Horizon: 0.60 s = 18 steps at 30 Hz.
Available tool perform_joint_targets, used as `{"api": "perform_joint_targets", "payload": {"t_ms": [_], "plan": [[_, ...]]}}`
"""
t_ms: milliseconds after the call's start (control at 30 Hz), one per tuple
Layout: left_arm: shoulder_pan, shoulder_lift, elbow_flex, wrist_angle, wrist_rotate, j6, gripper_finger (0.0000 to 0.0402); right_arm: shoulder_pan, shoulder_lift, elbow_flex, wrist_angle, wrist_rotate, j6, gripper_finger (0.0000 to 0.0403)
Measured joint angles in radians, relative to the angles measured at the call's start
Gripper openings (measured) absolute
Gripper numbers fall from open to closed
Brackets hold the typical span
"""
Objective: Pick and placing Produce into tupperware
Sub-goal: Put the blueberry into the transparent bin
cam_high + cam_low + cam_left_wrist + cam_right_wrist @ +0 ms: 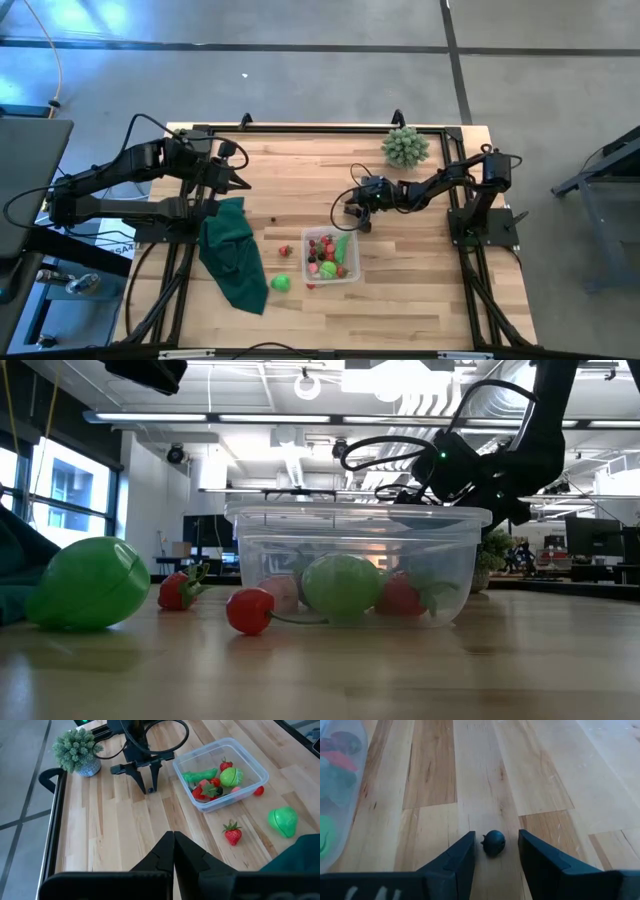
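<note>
Dark blue berry (494, 842) sits on the desk (420, 280) between my right gripper's (494, 851) parted fingers, just beside the tupperware (332, 257) — not gripped yet. I'd centre, close gently so it can't squirt out, then lift. Left gripper (173, 845) waits shut over the cloth (233, 255). Strawberry (285, 250) and green fruit (281, 283) lie outside.

I see bright, even overhead light. Ceiling strip lights (330, 418) glare in low view. Table (420, 290) shows soft shadows. Near green fruit (88, 582) looks slightly soft; tupperware (355, 565) walls catch reflections.
</note>
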Motion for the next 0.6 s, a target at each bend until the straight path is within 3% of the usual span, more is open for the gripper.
{"api": "perform_joint_targets", "payload": {"t_ms": [300,600], "plan": [[0.0,0.0,0.0,0.0,0.0,0.0,0.0001,0.0,0.001,-0.001,0.005,0.002,-0.008,0.0131],[0.0,0.0,0.0,0.0,0.0,0.0,0.0001,0.0,0.001,-0.002,0.006,0.0,-0.007,0.0093]]}}
